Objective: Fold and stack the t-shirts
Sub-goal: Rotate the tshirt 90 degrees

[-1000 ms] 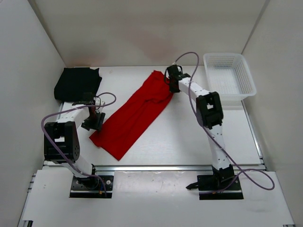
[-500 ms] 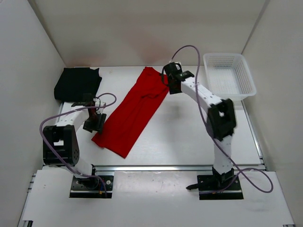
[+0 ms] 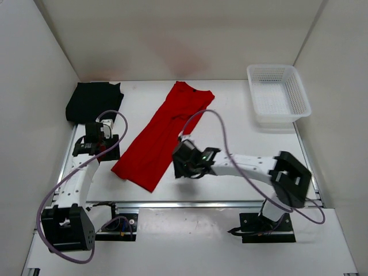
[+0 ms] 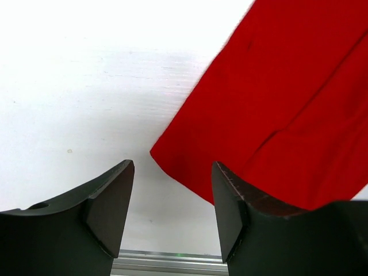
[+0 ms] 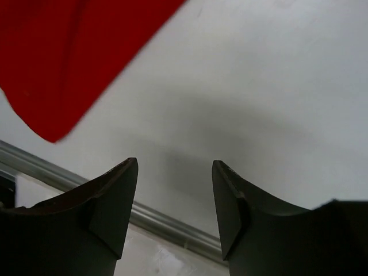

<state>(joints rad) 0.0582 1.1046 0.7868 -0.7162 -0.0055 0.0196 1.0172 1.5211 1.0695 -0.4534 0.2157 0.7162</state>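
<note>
The red t-shirt (image 3: 164,132) lies flat as a long folded strip, running diagonally from the back middle to the front left. Its near-left corner shows in the left wrist view (image 4: 276,103) and its near corner in the right wrist view (image 5: 63,52). The black t-shirt (image 3: 93,101) lies folded at the back left corner. The orange t-shirt is out of view. My left gripper (image 3: 110,153) is open and empty, just left of the red shirt's near-left corner. My right gripper (image 3: 179,167) is open and empty, low over the table just right of the shirt's near end.
A white mesh basket (image 3: 278,95) stands at the back right. White walls enclose the table at the left, back and right. A metal rail (image 3: 213,202) runs along the table's front edge, and it also shows in the right wrist view (image 5: 167,227).
My right gripper has left the red shirt's far end and swung forward to its near right side. The shirt's far end now lies flat. My left gripper has shifted slightly left.
</note>
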